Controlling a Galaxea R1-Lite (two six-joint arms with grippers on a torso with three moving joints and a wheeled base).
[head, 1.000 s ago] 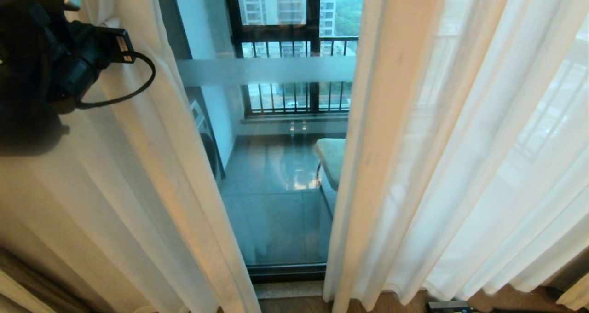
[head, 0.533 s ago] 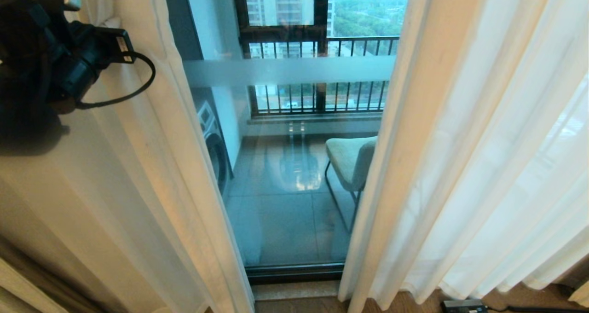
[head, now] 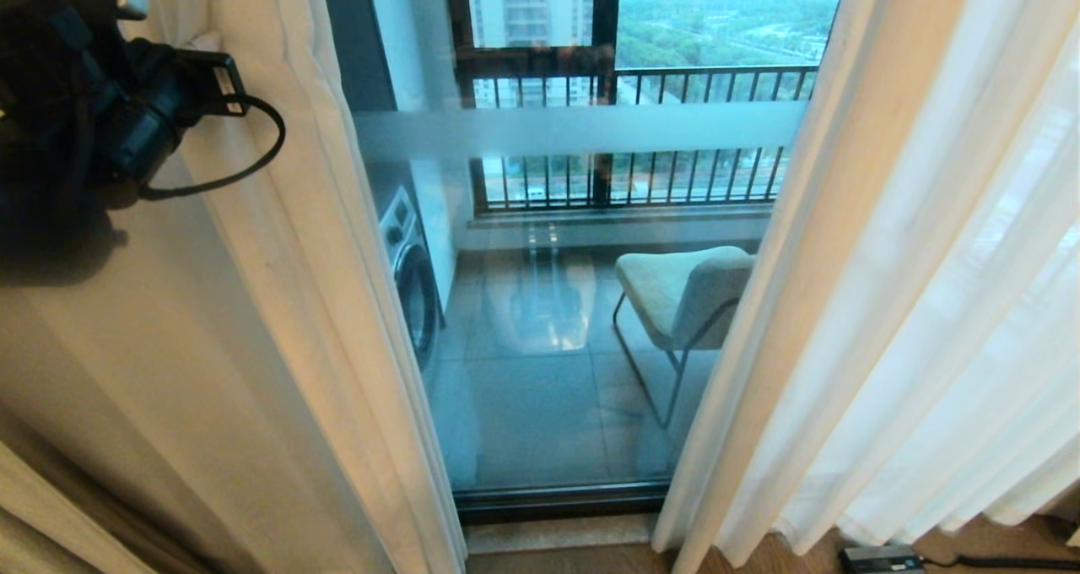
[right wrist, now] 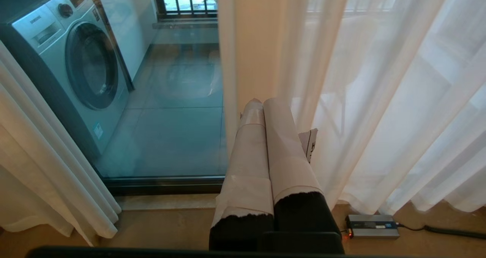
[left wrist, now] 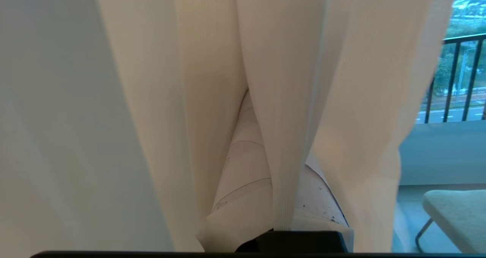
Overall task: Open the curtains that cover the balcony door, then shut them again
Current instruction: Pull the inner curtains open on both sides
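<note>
Curtains (head: 321, 304): parted, gap mid-frame, balcony door (head: 574, 304) glass showing.
L gripper (left wrist: 265, 155): clamped on curtain fold.
R gripper (right wrist: 265, 144): closed, empty (low, near floor).
Washer (right wrist: 72, 60): "SAMSUNG" badge.

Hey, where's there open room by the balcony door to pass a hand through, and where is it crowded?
The clear stretch is the gap before the balcony door, bordered by the left curtain and the right curtain. It is crowded at the left curtain, where the left hand is shut on its folds, and by the power brick on the floor.
</note>
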